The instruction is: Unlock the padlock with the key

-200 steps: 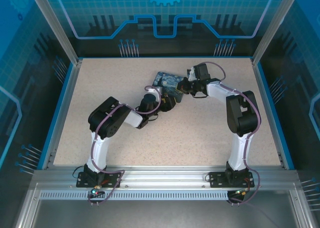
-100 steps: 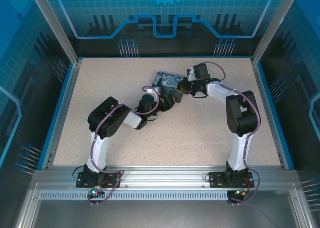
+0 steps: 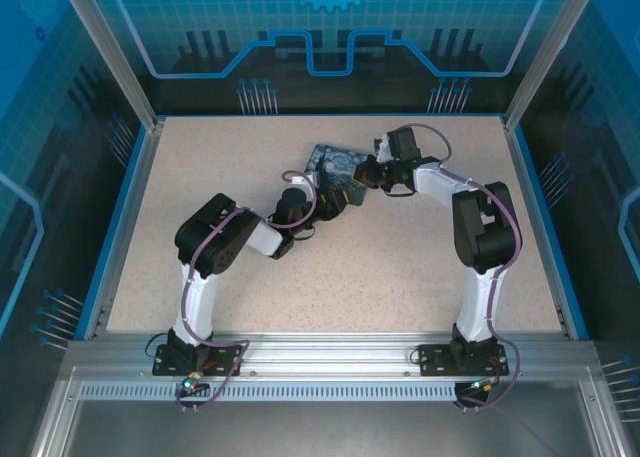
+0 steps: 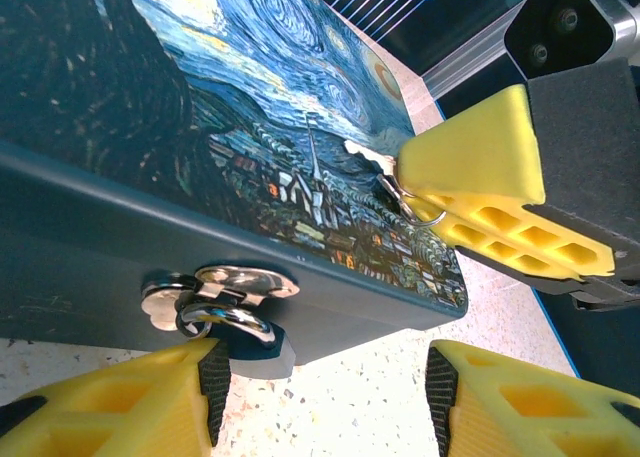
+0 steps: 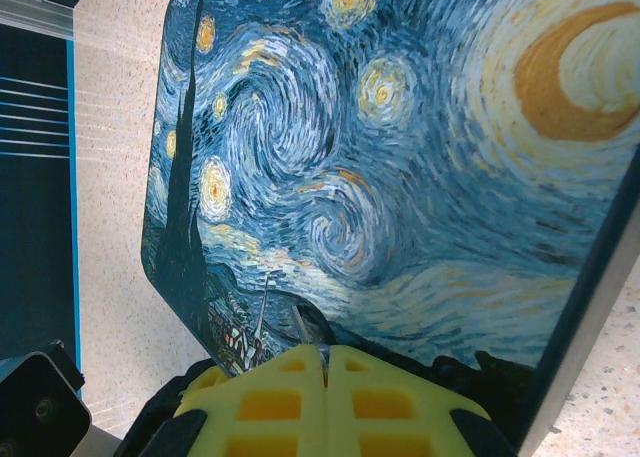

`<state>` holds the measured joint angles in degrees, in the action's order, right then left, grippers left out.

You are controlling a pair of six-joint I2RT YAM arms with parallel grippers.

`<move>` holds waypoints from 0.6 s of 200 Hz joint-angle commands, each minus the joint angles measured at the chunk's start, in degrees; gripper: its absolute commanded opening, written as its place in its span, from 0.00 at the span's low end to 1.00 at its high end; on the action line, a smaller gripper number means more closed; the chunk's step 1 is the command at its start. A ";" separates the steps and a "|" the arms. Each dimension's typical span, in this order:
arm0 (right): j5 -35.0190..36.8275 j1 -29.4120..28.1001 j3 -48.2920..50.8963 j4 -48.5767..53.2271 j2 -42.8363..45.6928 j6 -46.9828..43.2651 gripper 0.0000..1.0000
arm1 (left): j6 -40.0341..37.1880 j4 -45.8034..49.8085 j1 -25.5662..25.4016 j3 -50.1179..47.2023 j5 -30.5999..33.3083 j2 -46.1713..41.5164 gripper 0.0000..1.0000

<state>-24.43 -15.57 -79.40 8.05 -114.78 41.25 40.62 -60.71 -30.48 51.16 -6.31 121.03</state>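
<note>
Left gripper (image 4: 325, 369): jaws apart, set low against the front wall of the tin (image 4: 250, 97). One yellow finger stands just beside the padlock (image 4: 250, 334) and the other is well away from it. Whether the near finger touches the padlock cannot be told.
Right gripper (image 5: 325, 357): fingers pressed together and clamped on the key (image 4: 367, 156), above the edge of the painted lid.
Key: thin sliver projecting from the right fingertips, lying over the lid. A small wire ring (image 4: 420, 212) hangs at the fingertips.
Padlock: hangs from a silvery hasp (image 4: 240, 282) on the tin's front wall, with the shackle through the hasp loop and the dark body below, close to the table (image 3: 400, 267).
Key and padlock: apart, the key above the lid and the padlock on the wall beneath.
Tin: rectangular, with a blue-and-yellow swirl lid, flat on the table between the two grippers.
</note>
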 commanded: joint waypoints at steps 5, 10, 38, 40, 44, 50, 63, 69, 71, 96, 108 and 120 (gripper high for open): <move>-0.01 0.70 0.13 3.53 -2.55 -1.09 0.00 | 0.26 -1.54 0.51 1.70 -0.50 0.07 0.59; -0.01 0.65 0.06 3.50 -2.56 -1.01 0.00 | 0.51 -1.37 0.56 1.76 -0.55 0.39 0.61; -0.10 0.67 -0.23 3.63 -2.57 -0.91 0.00 | 1.13 -1.67 0.48 0.89 -0.04 1.15 0.64; -0.10 0.69 -0.26 3.63 -2.58 -0.91 0.00 | 1.17 -1.62 0.50 0.79 0.04 1.16 0.64; -0.07 0.68 -0.36 3.72 -2.55 -0.94 0.00 | 1.18 -1.53 0.50 0.66 0.18 1.23 0.64; -0.07 0.71 -0.54 3.88 -2.57 -1.02 0.00 | 1.13 -1.33 0.50 0.59 0.27 1.38 0.65; -0.09 0.72 -0.74 3.99 -2.60 -1.00 0.00 | 1.04 -0.50 0.47 0.37 0.74 1.44 0.66; -0.09 0.76 -0.83 4.07 -2.55 -0.96 0.00 | 0.90 -0.34 0.51 0.29 1.05 1.44 0.66; -0.03 0.71 -0.84 4.07 -2.55 -0.99 0.00 | 0.87 -0.22 0.44 0.33 1.15 1.43 0.66; -0.05 0.71 -0.93 3.99 -2.48 -0.96 0.00 | 0.59 1.59 0.53 0.66 2.36 1.74 0.66; -0.05 0.64 -0.93 4.01 -2.46 -0.91 0.00 | 0.43 2.14 0.58 0.83 2.93 1.84 0.66; -0.16 0.69 -0.91 4.05 -2.38 -0.91 0.00 | 0.30 2.34 0.52 1.00 3.22 2.18 0.66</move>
<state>-24.53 -15.53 -79.64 8.16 -114.96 41.25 41.52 -59.20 -30.46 51.29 -4.73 121.91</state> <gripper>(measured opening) 0.063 0.660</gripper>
